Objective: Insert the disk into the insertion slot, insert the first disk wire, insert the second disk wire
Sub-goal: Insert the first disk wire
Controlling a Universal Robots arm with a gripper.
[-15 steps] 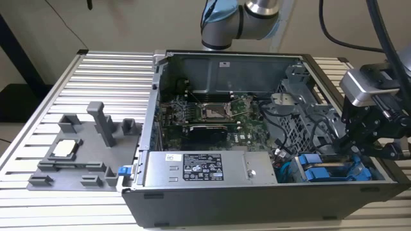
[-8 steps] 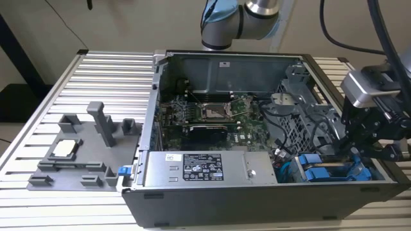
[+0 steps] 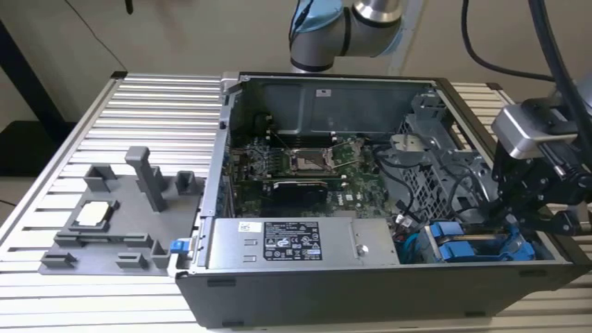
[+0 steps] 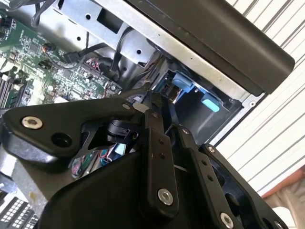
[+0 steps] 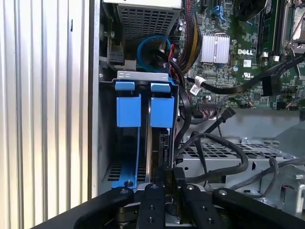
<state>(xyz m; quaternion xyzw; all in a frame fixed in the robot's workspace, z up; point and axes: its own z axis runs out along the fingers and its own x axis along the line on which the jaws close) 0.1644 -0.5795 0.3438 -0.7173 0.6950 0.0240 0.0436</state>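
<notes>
A worktop (image 3: 138,111) of pale, ribbed metal slats is being lit evenly, and soft glints are being thrown along its ridges. Behind it, a plain beige wall (image 3: 194,35) is being crossed by a thin dark cord (image 3: 93,35) towards the exterior view's left. Past the worktop's edge on that same side, a light floor (image 3: 14,191) is being partly covered by a dark frame (image 3: 32,139), which is being propped against the wall.

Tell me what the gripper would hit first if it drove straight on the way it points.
Probably the blue carrier in the drive bay beside the cables, dead ahead of the gripper; depth is unclear.
</notes>
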